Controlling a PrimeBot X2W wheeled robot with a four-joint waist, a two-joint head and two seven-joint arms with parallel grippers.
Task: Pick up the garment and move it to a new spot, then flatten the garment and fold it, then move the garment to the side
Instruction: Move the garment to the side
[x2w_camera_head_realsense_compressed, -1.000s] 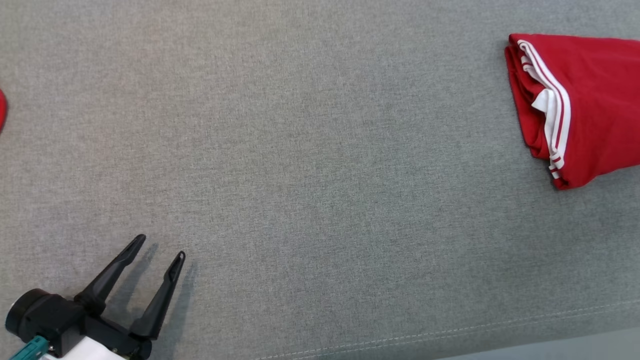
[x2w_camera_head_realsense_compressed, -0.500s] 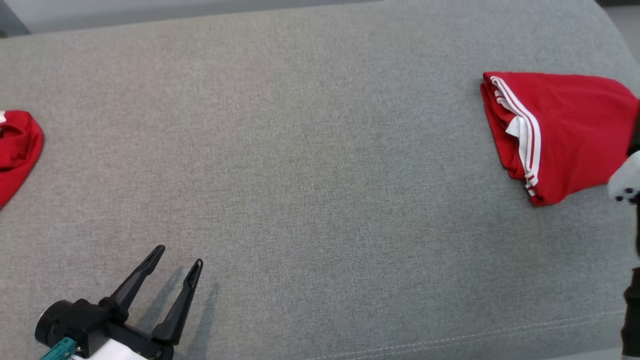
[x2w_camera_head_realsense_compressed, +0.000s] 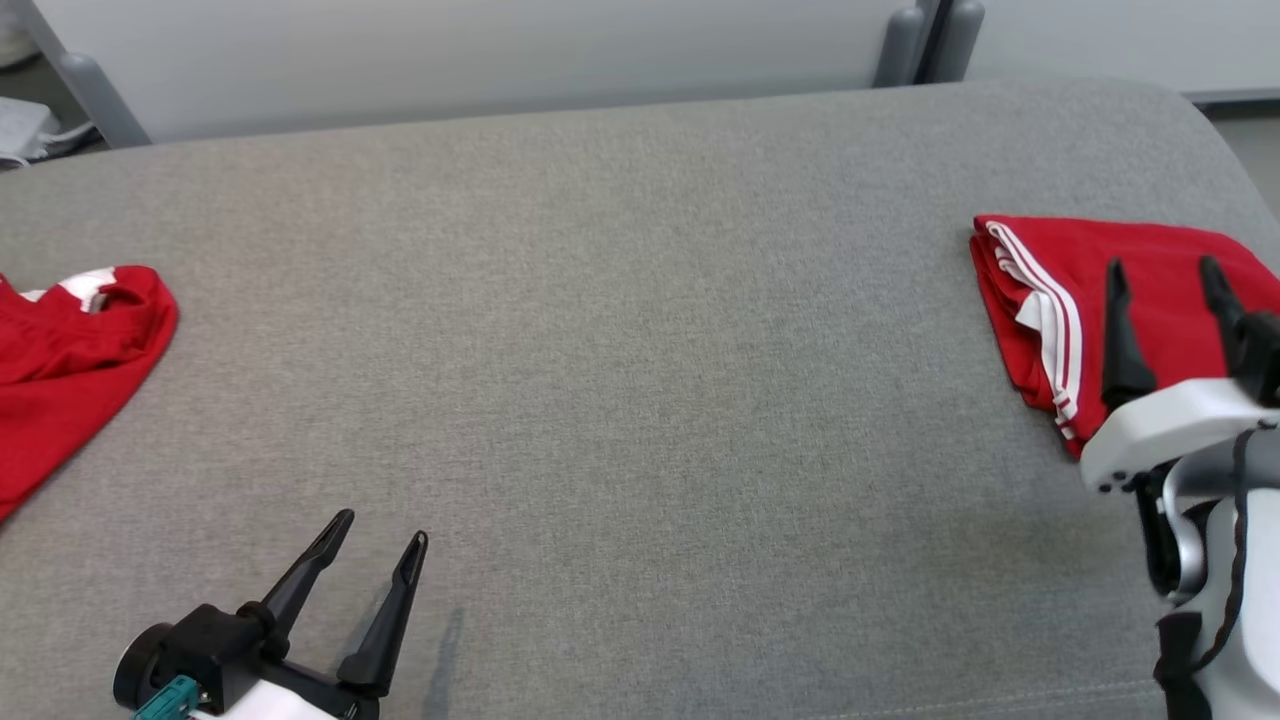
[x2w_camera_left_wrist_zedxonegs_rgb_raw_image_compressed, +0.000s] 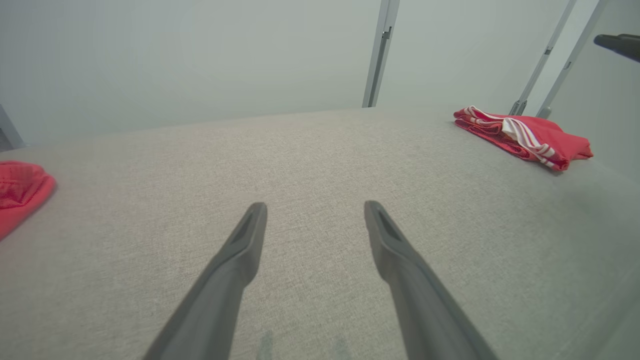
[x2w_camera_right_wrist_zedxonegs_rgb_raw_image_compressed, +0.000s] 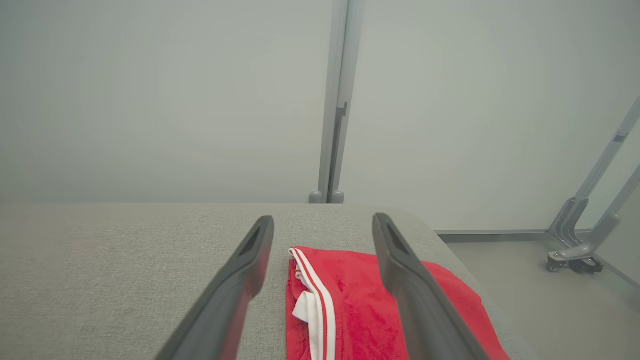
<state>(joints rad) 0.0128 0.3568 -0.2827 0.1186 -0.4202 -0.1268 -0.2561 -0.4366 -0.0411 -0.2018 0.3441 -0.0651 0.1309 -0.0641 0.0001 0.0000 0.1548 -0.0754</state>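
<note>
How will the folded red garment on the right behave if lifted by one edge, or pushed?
Likely floppy: the garment is soft cloth in loose layers, so a one-edge lift would probably unfold it. Probably light for its size: it looks like thin fabric. Pushed, it may bunch rather than slide on the woven grey surface.

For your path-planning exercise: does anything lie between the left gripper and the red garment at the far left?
Nothing visible: only bare grey surface lies between the left gripper and that garment. The folded garment sits far right.
</note>
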